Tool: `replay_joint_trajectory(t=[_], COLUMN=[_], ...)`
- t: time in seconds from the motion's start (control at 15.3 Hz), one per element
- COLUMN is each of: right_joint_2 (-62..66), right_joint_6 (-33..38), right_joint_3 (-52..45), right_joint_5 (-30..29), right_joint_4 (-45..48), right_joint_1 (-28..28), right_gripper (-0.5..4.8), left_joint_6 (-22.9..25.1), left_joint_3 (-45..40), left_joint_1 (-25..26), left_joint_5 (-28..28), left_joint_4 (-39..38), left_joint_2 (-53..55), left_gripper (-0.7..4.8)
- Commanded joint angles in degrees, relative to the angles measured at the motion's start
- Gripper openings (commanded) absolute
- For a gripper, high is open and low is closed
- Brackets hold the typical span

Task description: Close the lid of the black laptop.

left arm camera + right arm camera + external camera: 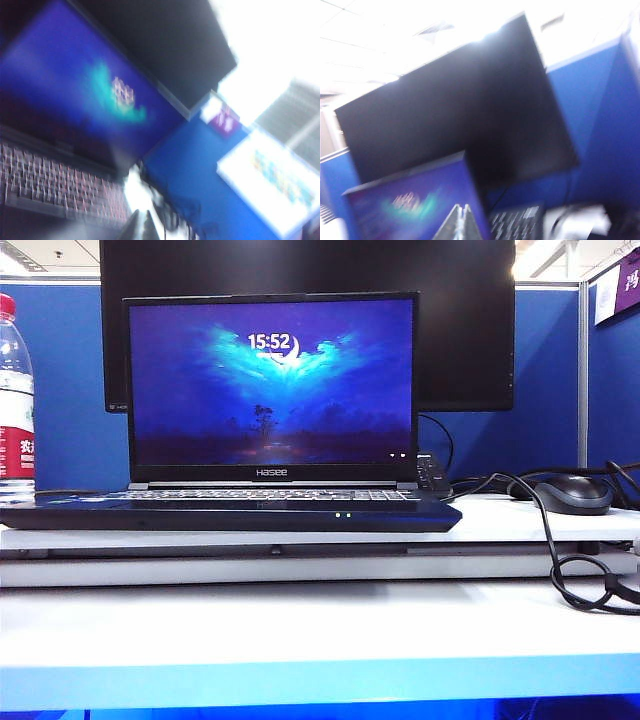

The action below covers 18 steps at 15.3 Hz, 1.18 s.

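Laptop lid (270, 385) stands upright and fully open, screen lit, on the black laptop (230, 512), which rests on a raised white worktop (520, 530). Neither arm shows in the exterior view. Left hand (141, 225) is held up short of the laptop, fingertips together; right hand (462, 222) is still away from the lid, off to the right, fingertips likewise together, probably to push the panel forward and down. Behind stands a large dark monitor (460, 330), close to the lid's back. Water bottle (14, 400), mouse (572, 494) and looping cable (560, 560) flank the base without blocking the lid's swing.
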Motion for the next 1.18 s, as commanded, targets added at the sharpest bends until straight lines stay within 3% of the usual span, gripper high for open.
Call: replay_joint_trajectory(t=[0.07,0.26,0.46,0.65,0.78,0.85,0.92,1.18], right_joint_2=[11.1,27.6,47.2,60.8,67.7,72.5,75.2,83.8], right_joint_6=[-2.9,-2.9,-4.0,-5.0,-6.5,-11.1,-13.1,-16.8], right_joint_3=[8.8,19.9,34.8,46.8,53.8,59.3,62.2,67.6], right_joint_5=[0.3,-6.9,-18.7,-22.5,-25.1,-25.3,-25.3,-25.3], right_joint_4=[2.4,4.9,4.6,1.2,-2.0,-7.8,-11.4,-15.8], right_joint_1=[0.0,0.0,0.2,0.1,0.0,0.0,0.0,-0.3], right_gripper=[-0.01,-0.01,-0.01,-0.01,-0.01,-0.01,-0.01,-0.01], left_joint_6=[3.4,6.7,12.0,19.5,26.1,31.8,34.0,34.8], left_joint_3=[5.9,10.8,18.1,24.5,28.2,30.7,31.7,31.7], left_joint_1=[0.0,0.0,-0.1,-3.7,-9.0,-14.3,-18.2,-28.8], left_joint_5=[1.9,11.1,23.0,23.5,19.7,13.6,9.2,-5.0], left_joint_4=[-3.8,-3.9,-4.5,-8.2,-14.5,-19.9,-21.0,-21.0], left_joint_2=[1.4,12.1,29.1,43.0,51.0,56.6,60.1,68.1], left_gripper=[-0.01,-0.01,0.12,0.26,0.26,0.26,0.26,0.19])
